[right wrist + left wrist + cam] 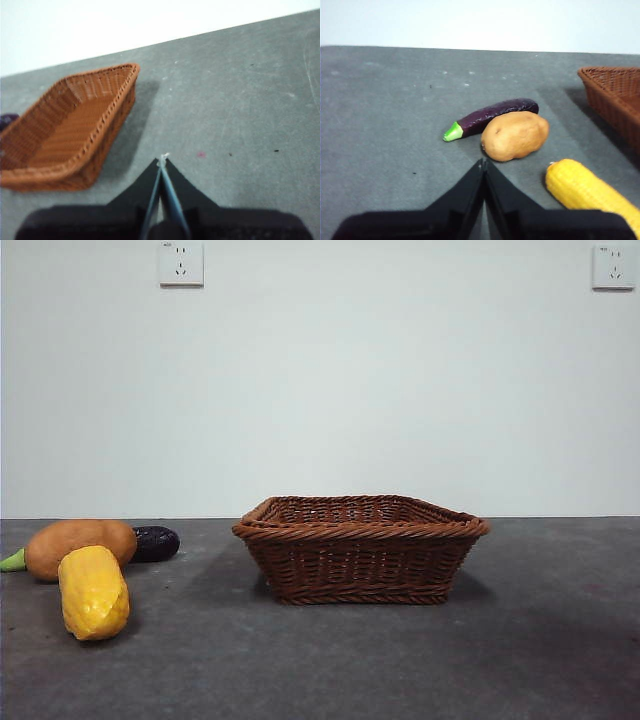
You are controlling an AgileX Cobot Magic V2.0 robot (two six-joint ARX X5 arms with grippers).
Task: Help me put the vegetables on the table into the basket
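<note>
Three vegetables lie on the grey table at the front view's left: a yellow corn cob nearest, an orange-brown potato behind it, and a dark purple eggplant touching the potato. The empty woven basket stands in the middle. In the left wrist view my left gripper is shut, held above the table a short way from the potato, eggplant and corn. My right gripper is shut over bare table beside the basket. Neither arm shows in the front view.
A white wall with two sockets rises behind the table. The basket's corner shows in the left wrist view, beyond the corn. A small pink spot marks the table near the right gripper.
</note>
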